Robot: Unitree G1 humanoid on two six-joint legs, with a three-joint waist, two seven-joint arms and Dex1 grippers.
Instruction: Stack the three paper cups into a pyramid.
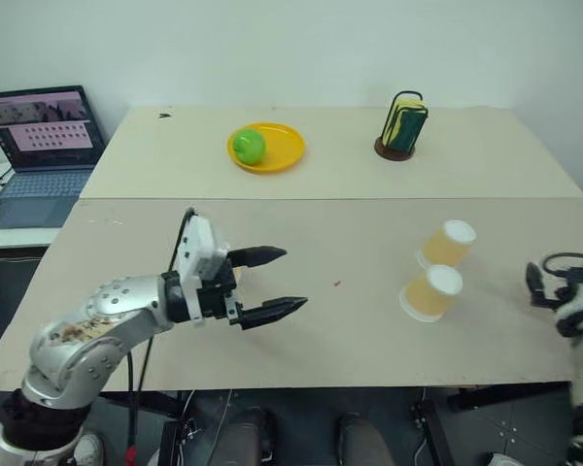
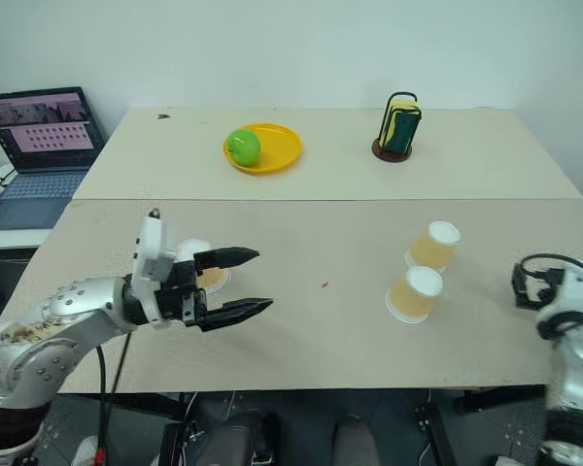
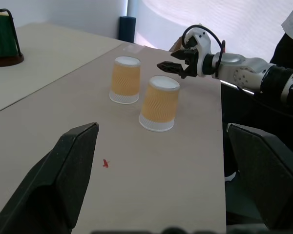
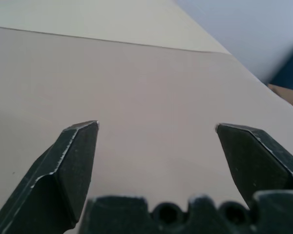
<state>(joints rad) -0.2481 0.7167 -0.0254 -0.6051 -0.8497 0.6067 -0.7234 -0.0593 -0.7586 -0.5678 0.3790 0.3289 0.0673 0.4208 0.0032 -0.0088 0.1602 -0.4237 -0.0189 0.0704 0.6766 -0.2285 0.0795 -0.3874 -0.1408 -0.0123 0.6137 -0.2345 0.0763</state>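
Left eye view, left pincer (image 1: 275, 283) level, pointing right w/ fingers apart, right pincer (image 3: 172, 58) apart, empty.

— What's at the back of the table (image 1: 321, 291)?

— A yellow plate (image 1: 272, 148) with a green apple (image 1: 249, 146) on its left side. Well to the right stands a small dark rack (image 1: 402, 126) on a round brown base, holding yellow and green pieces upright.

— Anything off to the side?

— An open laptop (image 1: 44, 146) on a separate surface at the left, screen lit. There's also a tiny red speck (image 1: 337, 283) on the near tabletop.
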